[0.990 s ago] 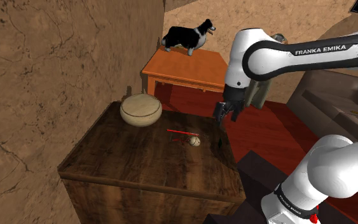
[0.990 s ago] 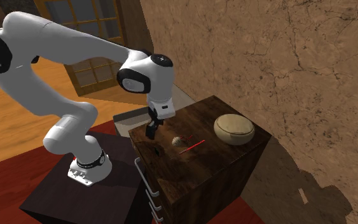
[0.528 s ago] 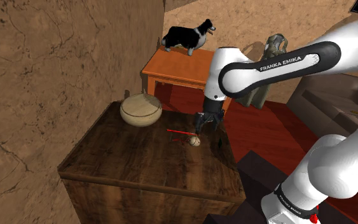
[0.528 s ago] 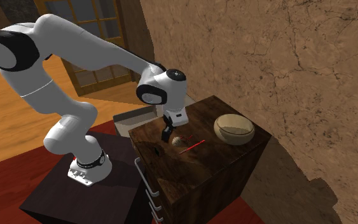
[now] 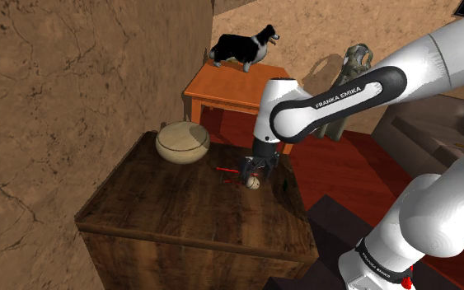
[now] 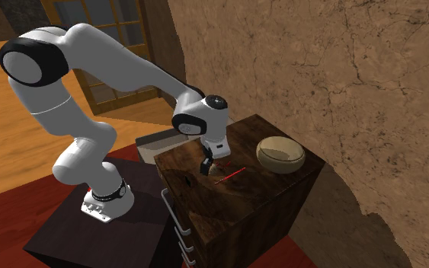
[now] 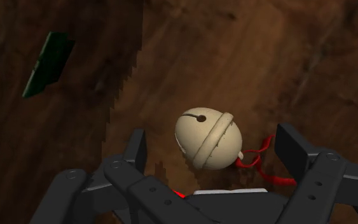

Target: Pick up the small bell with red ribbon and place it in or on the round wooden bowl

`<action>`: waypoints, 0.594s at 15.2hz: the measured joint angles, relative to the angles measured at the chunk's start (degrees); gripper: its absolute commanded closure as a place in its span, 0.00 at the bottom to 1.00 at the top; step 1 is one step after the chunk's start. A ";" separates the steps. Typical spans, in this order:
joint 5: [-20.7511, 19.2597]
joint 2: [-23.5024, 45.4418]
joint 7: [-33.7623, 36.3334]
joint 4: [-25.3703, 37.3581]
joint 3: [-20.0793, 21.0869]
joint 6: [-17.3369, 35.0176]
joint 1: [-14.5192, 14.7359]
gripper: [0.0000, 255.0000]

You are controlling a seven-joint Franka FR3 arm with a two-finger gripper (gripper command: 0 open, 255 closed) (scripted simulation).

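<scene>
The small cream bell (image 7: 208, 140) with a red ribbon (image 7: 255, 158) lies on the dark wooden cabinet top (image 5: 180, 206). My gripper (image 7: 213, 143) is open and hangs just above the bell, one finger (image 7: 136, 147) on each side, neither touching it. From the shoulder camera the gripper (image 5: 255, 171) hangs right over the bell (image 5: 254, 184), and the ribbon (image 5: 228, 169) trails toward the round pale bowl (image 5: 182, 142) at the cabinet's far corner. The second exterior view has the gripper (image 6: 207, 163) near the cabinet's left edge, the ribbon (image 6: 229, 175) beside it and the bowl (image 6: 280, 154) to the right.
A small dark green piece (image 7: 47, 63) lies on the cabinet top near the bell. Behind the cabinet stands an orange side table (image 5: 238, 91) with a black-and-white dog figure (image 5: 245, 45). A rough brown wall (image 5: 65, 99) runs along the cabinet's far side.
The arm has swung in from beyond the cabinet's edge and come down over the bell. The fingers have stayed open. Bell, ribbon and bowl have not moved.
</scene>
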 measured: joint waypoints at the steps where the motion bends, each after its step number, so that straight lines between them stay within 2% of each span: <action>1: 0.06 0.54 0.14 -0.27 0.17 0.83 0.10 0.00; 8: 0.11 1.46 0.08 -0.93 0.29 2.44 0.14 0.00; 9: 0.11 1.46 0.08 -0.93 0.29 2.44 0.14 1.00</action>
